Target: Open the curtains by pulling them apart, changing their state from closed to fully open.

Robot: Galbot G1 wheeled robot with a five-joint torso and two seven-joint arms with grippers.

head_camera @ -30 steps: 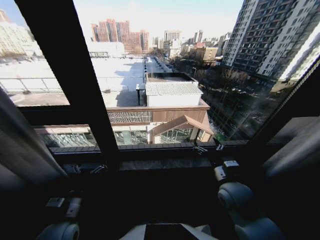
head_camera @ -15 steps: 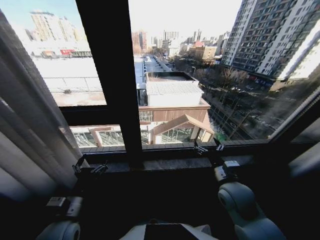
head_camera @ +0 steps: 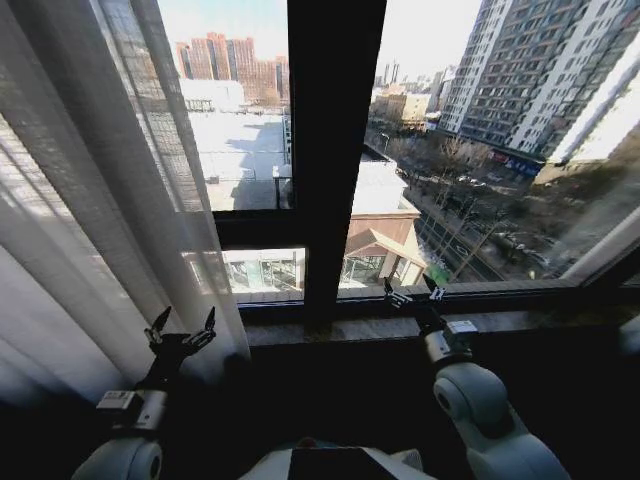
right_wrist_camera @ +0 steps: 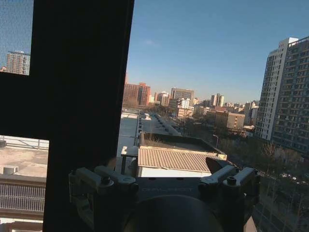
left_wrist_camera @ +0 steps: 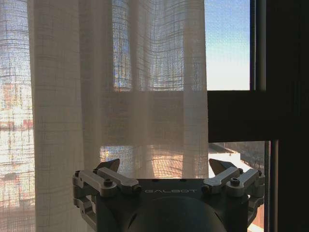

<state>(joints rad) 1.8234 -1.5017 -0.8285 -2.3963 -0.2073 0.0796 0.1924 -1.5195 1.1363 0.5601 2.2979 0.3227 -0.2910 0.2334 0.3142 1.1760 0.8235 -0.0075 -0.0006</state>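
A: Where is the curtain [head_camera: 90,220] being seen?

B: Left of the black window frame [head_camera: 335,150]; its free edge is hanging just beside the left gripper [head_camera: 181,330], whose fingers are being held wide apart, nothing gripped.

A: Right gripper [head_camera: 410,295]?

B: Right of the frame, near the sill, also spread, empty.

A: Advice?

B: The pleated edge should be pinched fully before being drawn away from the frame.

1. The window post [head_camera: 335,150] stands upright at the middle.
2. The curtain [head_camera: 90,230] hangs left of the post.
3. The left gripper [head_camera: 182,335] — left of the post, before the curtain's edge.
4. The right gripper [head_camera: 412,296] — just right of the post, at the sill [head_camera: 530,320].
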